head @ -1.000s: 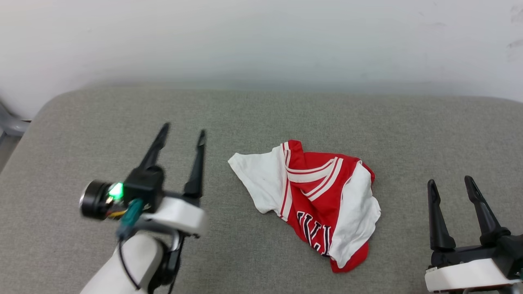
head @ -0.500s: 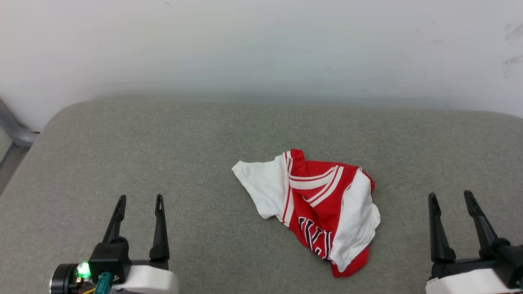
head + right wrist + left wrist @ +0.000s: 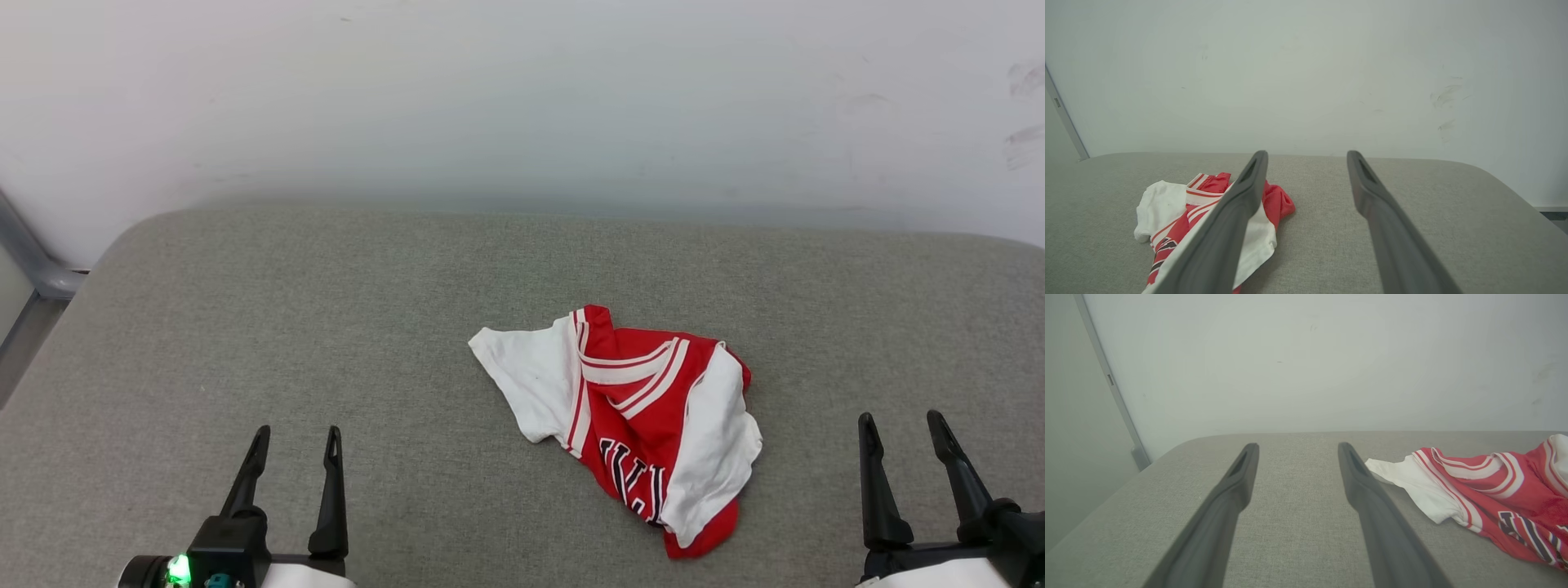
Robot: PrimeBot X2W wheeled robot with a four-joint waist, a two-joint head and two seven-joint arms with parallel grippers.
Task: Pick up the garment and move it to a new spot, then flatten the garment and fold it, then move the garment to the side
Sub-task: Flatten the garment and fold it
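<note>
A grey woven-cloth surface (image 3: 245, 343) with rounded far corners spreads out ahead. Nearest, well to the left of the garment (image 3: 645, 408), the left tool (image 3: 298, 429) has its two dark fingers parted with nothing between them. Well to the garment's right, the right tool (image 3: 900, 416) is likewise spread and empty. The garment lies crumpled on the surface between them, closer to the right tool and touching neither. Its long axis runs on a diagonal, from a white sleeve pointing far-left to a red hem at near-right. The striped neck trim faces the far side, partial black lettering sits on the near part, and the other white sleeve drapes over its right side. Beyond the garment, bare cloth runs to a pale wall (image 3: 522, 98) with faint scuffs at far right. A grey metal rail (image 3: 37, 265) stands far to the garment's left.
</note>
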